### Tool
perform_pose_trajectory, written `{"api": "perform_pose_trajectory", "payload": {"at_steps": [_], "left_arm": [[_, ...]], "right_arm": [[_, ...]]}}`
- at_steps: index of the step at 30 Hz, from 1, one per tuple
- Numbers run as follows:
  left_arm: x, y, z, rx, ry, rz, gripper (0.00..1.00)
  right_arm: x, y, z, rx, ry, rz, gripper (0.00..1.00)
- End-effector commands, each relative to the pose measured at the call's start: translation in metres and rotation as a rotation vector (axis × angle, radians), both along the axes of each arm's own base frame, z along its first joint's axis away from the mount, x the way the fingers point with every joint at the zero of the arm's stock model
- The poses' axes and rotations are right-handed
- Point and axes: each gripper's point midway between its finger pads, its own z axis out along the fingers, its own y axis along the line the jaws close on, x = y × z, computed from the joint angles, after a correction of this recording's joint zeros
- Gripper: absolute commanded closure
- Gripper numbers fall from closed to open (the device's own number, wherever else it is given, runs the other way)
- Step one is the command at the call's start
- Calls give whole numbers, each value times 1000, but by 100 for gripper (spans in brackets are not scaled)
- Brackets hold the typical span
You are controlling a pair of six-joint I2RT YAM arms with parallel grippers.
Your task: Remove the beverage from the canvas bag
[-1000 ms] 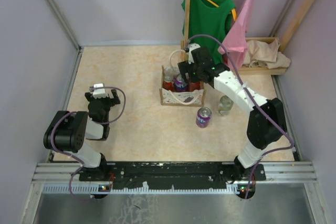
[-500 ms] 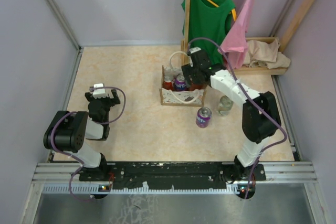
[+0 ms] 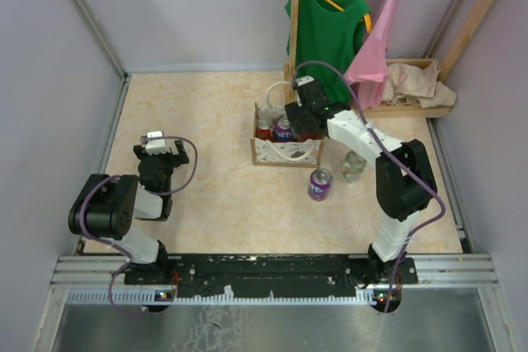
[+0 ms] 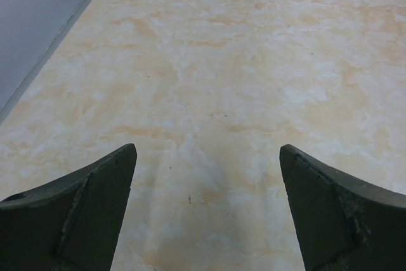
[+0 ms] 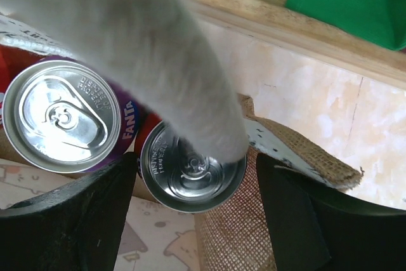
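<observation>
Black right gripper (image 5: 193, 176): jaws apart, straddling a silver-topped can (image 5: 184, 179) without clamping it; holds nothing
Just changed: it has sunk from above the bag's mouth into its right end; jaws a touch narrower; probably closing for the grasp, with the lift still to come
Neighbour: purple Fanta can (image 5: 60, 115) just beside
Carrier: canvas bag (image 3: 285, 152) toward the tabletop's far edge, centre; white handle (image 5: 146, 49) crossing the wrist view
Other arm: left gripper (image 4: 206, 176) spread wide, empty, near the left edge

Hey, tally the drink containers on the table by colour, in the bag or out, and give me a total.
Purple cans: 2, bagged purple can, loose purple can
Red cans: 2, left red can, right red can, both in the canvas bag
Clear bottles: 1, clear bottle
Total: 5
</observation>
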Motion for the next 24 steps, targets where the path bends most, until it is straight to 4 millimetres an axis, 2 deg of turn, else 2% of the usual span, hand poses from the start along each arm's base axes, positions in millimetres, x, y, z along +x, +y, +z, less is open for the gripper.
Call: {"api": "perform_pose_trajectory", "payload": {"at_steps": [1, 6, 16, 18, 20, 21, 22, 24], "left_arm": [[-1, 1, 0, 5, -5, 3, 0], [-1, 0, 0, 5, -5, 3, 0], [-1, 0, 0, 5, -5, 2, 0], [-1, 1, 0, 5, -5, 3, 0], [-1, 1, 0, 5, -5, 3, 0], [-1, 1, 0, 5, -5, 3, 0], [-1, 0, 0, 5, -5, 2, 0], [-1, 1, 0, 5, -5, 3, 0]], "right_arm": [[12, -4, -7, -8, -23, -26, 25], [17, -4, -11, -9, -32, -38, 29], [20, -5, -28, -19, -30, -54, 45], [19, -6, -31, -20, -24, -55, 52], [16, -5, -33, -18, -17, -49, 64], [15, -5, -33, -15, -18, -48, 88], [15, -7, -32, -19, -23, -54, 100], [14, -8, -28, -12, -41, -56, 100]]}}
